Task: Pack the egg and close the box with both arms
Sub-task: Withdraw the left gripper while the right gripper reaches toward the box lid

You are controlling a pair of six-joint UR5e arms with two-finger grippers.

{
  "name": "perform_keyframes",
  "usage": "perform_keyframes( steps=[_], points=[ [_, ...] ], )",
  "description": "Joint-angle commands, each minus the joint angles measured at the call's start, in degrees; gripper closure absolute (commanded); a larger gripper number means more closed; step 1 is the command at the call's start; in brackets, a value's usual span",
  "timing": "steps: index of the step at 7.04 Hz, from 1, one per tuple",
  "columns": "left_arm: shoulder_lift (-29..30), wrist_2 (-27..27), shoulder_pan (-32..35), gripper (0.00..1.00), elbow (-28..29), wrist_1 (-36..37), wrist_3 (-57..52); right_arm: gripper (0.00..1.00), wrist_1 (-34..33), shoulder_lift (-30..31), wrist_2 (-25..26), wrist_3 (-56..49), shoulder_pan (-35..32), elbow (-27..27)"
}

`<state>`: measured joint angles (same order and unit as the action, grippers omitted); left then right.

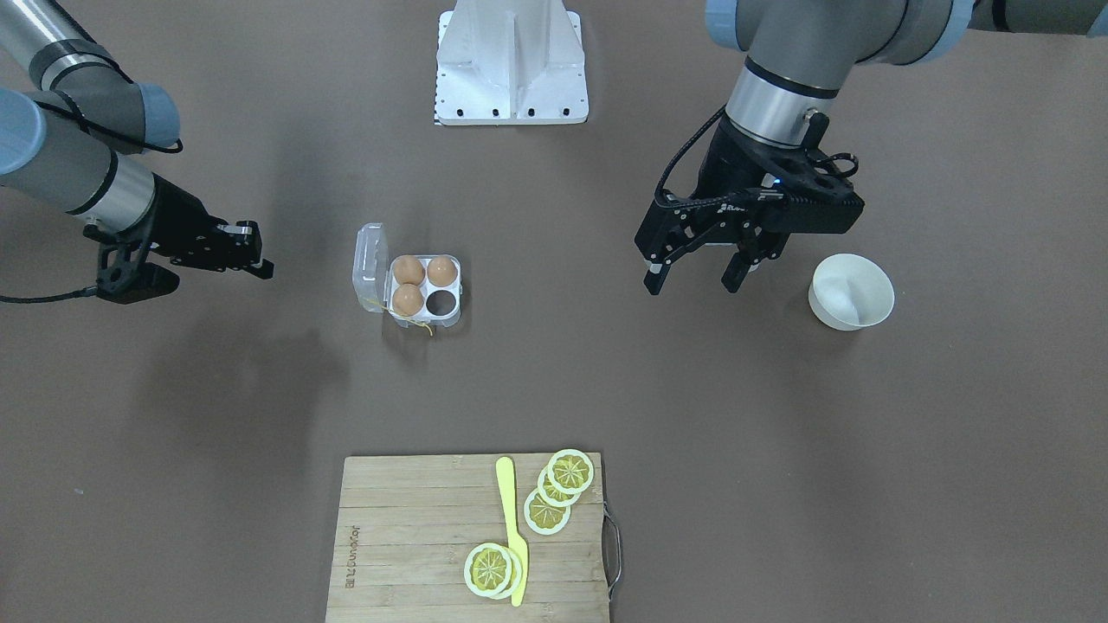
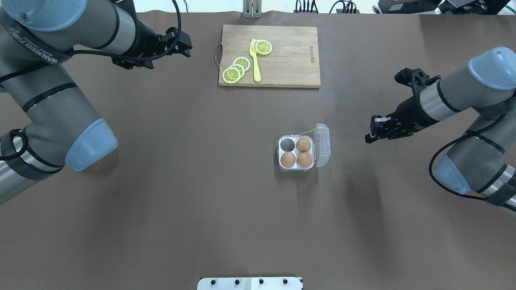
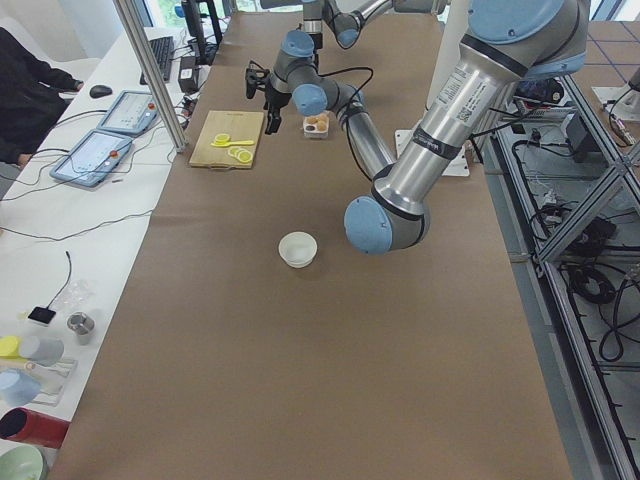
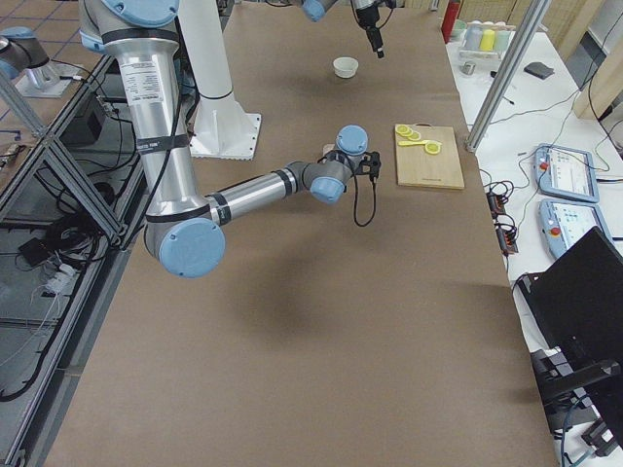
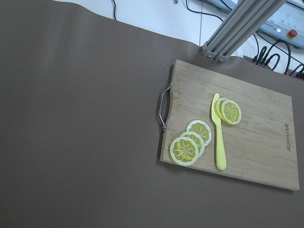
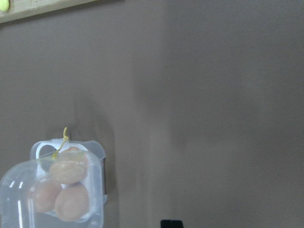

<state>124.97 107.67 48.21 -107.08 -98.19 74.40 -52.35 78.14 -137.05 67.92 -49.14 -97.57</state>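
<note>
Box [image 1: 457, 298] is open, lid [image 1: 370, 260] stood up on its hinge side. Three alike eggs are seated in the cups. The egg [image 1: 441, 271] to pack cannot be told from the others, and no loose egg is seen. The cup at the box corner toward the cutting board [image 1: 415, 536], away from the lid, is bare. Bowl [image 1: 851, 294], well apart from the box opposite the lid, looks empty. Left gripper [image 1: 695, 279] is held beside that bowl, jaws spread, nothing in them. Right gripper [image 1: 260, 266] is held near the box's lid side, jaws seemingly pinched together on nothing.

Lid closing is judged the step in hand. The lid should be pushed from its outer face by the right gripper and swung over the eggs. The tray should be braced from the opposite side by the left gripper, since so light a box may be slid. Yellow string [image 1: 420, 326] should be kept out of the seam. Pressure is best put on the free edge, not over the eggs.
</note>
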Motion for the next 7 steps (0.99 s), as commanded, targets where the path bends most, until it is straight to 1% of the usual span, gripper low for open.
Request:
perform_keyframes(
  steps=[1, 3, 5, 6, 7],
  points=[
    [0.27, -0.17, 0.04, 0.02, -0.23, 0.11, 0.13, 1.0, 0.14, -2.2, 0.21, 2.57, 2.81, 0.97],
    [0.01, -0.26, 0.04, 0.02, -0.06, 0.11, 0.13, 1.0, 0.23, -2.55, 0.38, 2.57, 4.83, 0.97],
    [-0.17, -0.26, 0.04, 0.02, 0.2, 0.02, 0.05, 1.0, 0.14, -4.48, 0.47, 3.79, 5.89, 1.06],
    [-0.17, -0.26, 0.04, 0.02, 0.29, 0.02, 0.05, 1.0, 0.05, -7.53, 0.47, 7.2, 6.42, 1.67],
    [-0.17, -0.26, 0.13, 0.02, 0.29, 0.02, -0.04, 1.0, -0.03, -11.22, 1.52, 9.49, 7.46, 3.16]
  ],
)
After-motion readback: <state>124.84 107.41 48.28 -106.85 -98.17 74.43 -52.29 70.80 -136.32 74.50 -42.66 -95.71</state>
